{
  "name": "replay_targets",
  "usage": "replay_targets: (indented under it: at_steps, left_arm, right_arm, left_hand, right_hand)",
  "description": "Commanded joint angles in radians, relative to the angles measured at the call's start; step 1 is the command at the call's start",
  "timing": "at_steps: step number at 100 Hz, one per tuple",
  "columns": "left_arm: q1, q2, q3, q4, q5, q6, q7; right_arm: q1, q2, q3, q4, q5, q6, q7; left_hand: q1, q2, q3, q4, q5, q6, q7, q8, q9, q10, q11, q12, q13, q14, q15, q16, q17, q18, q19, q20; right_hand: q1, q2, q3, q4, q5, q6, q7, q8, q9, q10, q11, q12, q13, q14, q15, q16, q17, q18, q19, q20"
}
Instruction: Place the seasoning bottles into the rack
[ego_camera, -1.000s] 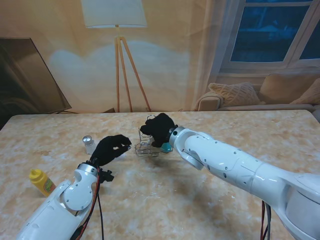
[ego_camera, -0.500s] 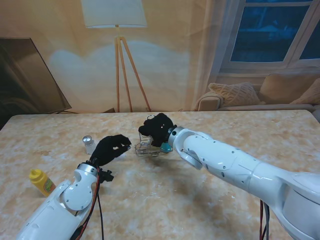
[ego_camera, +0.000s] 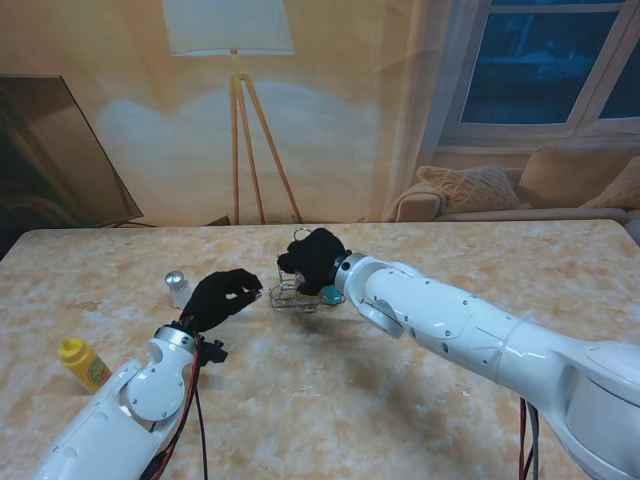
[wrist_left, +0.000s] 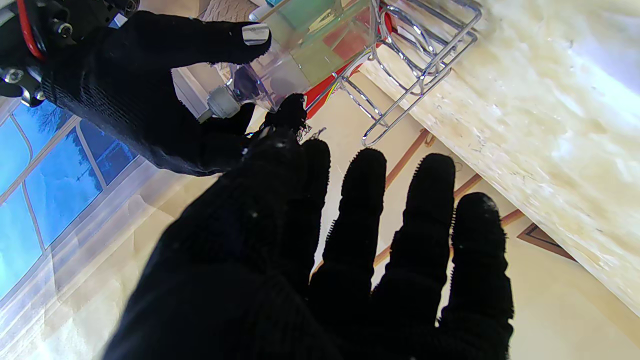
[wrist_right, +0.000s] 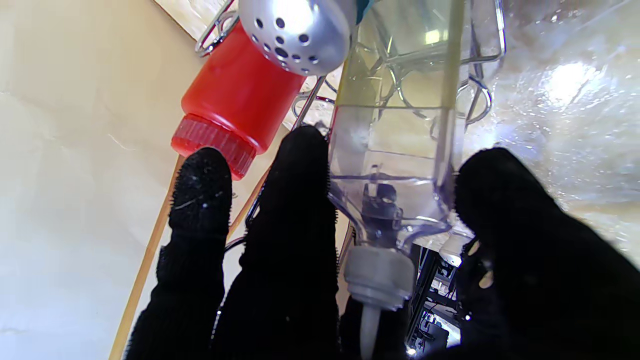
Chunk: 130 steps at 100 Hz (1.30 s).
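One clear square plastic bottle with a grey nozzle (wrist_right: 392, 165) sits pinched in the black-gloved right hand (ego_camera: 316, 257) over the chrome wire rack (ego_camera: 292, 291), so keep it upright, lower slowly, while the left hand (ego_camera: 222, 296) hangs empty, fingers loosely spread.

Both white arms reach from the near corners toward the middle of the counter. The right hand (ego_camera: 316, 257), black-gloved, stretches farthest, its fingers (wrist_right: 295, 210) curled around a clear bottle (wrist_right: 400, 165), thumb on one side and fingers on the other. The left hand (ego_camera: 222, 296) hovers just left of it, holding nothing, its fingers (wrist_left: 425, 215) extended and slightly spread, wrist raised off the counter.
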Motion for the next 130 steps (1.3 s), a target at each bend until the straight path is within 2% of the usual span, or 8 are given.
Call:
replay_targets:
  at_steps: [1, 12, 23, 39, 61, 115, 123, 130]
  left_arm:
    - [0.003, -0.001, -0.002, -0.003, 0.003, -0.002, -0.010]
    - [0.004, 0.000, -0.003, -0.004, 0.004, -0.002, -0.010]
    - [0.003, 0.000, -0.001, -0.004, 0.004, -0.001, -0.011]
    - [0.002, -0.001, 0.000, -0.003, 0.002, 0.000, -0.011]
    - [0.002, 0.000, 0.000, -0.003, 0.002, -0.001, -0.012]
    - [0.004, 0.000, -0.001, -0.005, 0.001, -0.002, -0.014]
    - [0.004, 0.000, -0.001, -0.005, 0.001, -0.002, -0.014]
    - [0.004, 0.000, -0.001, -0.005, 0.002, -0.002, -0.015]
  right_arm:
    - [-0.009, 0.000, -0.003, 0.003, -0.006, 0.000, 0.009]
    - [-0.010, -0.004, -0.006, 0.014, -0.005, -0.002, -0.005]
    - [-0.012, -0.006, -0.004, 0.019, -0.002, -0.005, -0.013]
    - [-0.015, -0.007, 0.005, 0.024, 0.001, -0.016, -0.034]
    - [-0.009, -0.014, -0.002, 0.047, 0.003, -0.041, -0.062]
    - [-0.006, -0.023, -0.016, 0.067, 0.025, -0.054, -0.037]
    - [-0.006, -0.021, -0.014, 0.062, 0.026, -0.055, -0.028]
    - [-0.007, -0.017, -0.011, 0.055, 0.025, -0.053, -0.024]
  left_hand:
    - [-0.013, -0.026, 0.020, -0.021, -0.025, -0.018, 0.019, -0.004, 0.016, -0.018, 0.015, 0.010, 0.023, -0.019, 0.020, 0.030, -0.002, 0.003, 0.014, 0.003]
    - [-0.014, -0.026, 0.020, -0.021, -0.026, -0.018, 0.019, -0.005, 0.016, -0.019, 0.015, 0.010, 0.022, -0.018, 0.019, 0.030, -0.003, 0.002, 0.014, 0.003]
    - [-0.014, -0.026, 0.020, -0.021, -0.026, -0.016, 0.019, -0.005, 0.017, -0.019, 0.015, 0.010, 0.023, -0.018, 0.019, 0.030, -0.002, 0.003, 0.014, 0.003]
    - [-0.014, -0.025, 0.020, -0.021, -0.026, -0.017, 0.019, -0.005, 0.017, -0.019, 0.015, 0.011, 0.023, -0.018, 0.020, 0.030, -0.002, 0.003, 0.014, 0.004]
    - [-0.015, -0.024, 0.020, -0.021, -0.026, -0.017, 0.019, -0.005, 0.017, -0.020, 0.015, 0.011, 0.022, -0.018, 0.019, 0.030, -0.002, 0.002, 0.014, 0.003]
    - [-0.014, -0.024, 0.018, -0.022, -0.026, -0.017, 0.019, -0.005, 0.016, -0.018, 0.015, 0.011, 0.022, -0.017, 0.019, 0.030, -0.003, 0.003, 0.013, 0.003]
    - [-0.014, -0.025, 0.018, -0.021, -0.026, -0.018, 0.019, -0.005, 0.017, -0.019, 0.015, 0.011, 0.024, -0.017, 0.020, 0.031, -0.002, 0.002, 0.013, 0.003]
    - [-0.013, -0.025, 0.018, -0.021, -0.026, -0.018, 0.019, -0.005, 0.017, -0.019, 0.015, 0.011, 0.023, -0.018, 0.019, 0.030, -0.003, 0.002, 0.013, 0.003]
  right_hand:
    - [0.016, 0.013, 0.022, 0.048, 0.011, 0.026, 0.016, 0.025, -0.028, 0.053, 0.018, 0.011, -0.016, -0.057, -0.015, -0.017, -0.007, 0.014, 0.003, 0.011]
    - [0.033, -0.016, 0.045, 0.027, 0.009, 0.020, 0.034, 0.039, -0.023, 0.028, 0.054, 0.039, -0.004, -0.084, 0.016, -0.004, 0.003, -0.007, 0.025, 0.010]
    - [0.037, -0.022, 0.051, -0.003, 0.005, 0.009, 0.057, 0.028, -0.025, 0.031, 0.035, 0.032, -0.005, -0.083, 0.013, -0.009, 0.001, -0.009, 0.033, -0.001]
    - [0.120, -0.043, 0.033, -0.096, -0.005, -0.057, 0.152, -0.051, 0.000, 0.007, 0.021, -0.010, 0.014, -0.094, -0.010, -0.024, 0.010, -0.030, 0.042, -0.024]
    - [0.130, -0.028, 0.032, -0.118, -0.023, -0.083, 0.185, -0.075, -0.007, -0.006, 0.021, -0.020, 0.014, -0.101, -0.033, -0.031, 0.015, -0.042, 0.030, -0.034]
    - [0.113, 0.018, 0.001, -0.103, -0.040, -0.068, 0.165, -0.110, -0.030, 0.006, -0.041, -0.080, -0.008, -0.074, -0.081, -0.048, -0.003, -0.030, 0.006, -0.040]
    - [0.086, 0.050, -0.009, -0.078, -0.047, -0.034, 0.127, -0.121, -0.048, 0.025, -0.053, -0.093, -0.021, -0.063, -0.092, -0.051, -0.013, -0.022, -0.002, -0.042]
    - [0.050, 0.085, -0.012, -0.002, -0.051, 0.006, 0.051, -0.100, -0.077, 0.052, -0.078, -0.116, -0.045, -0.040, -0.119, -0.063, -0.033, -0.009, -0.016, -0.045]
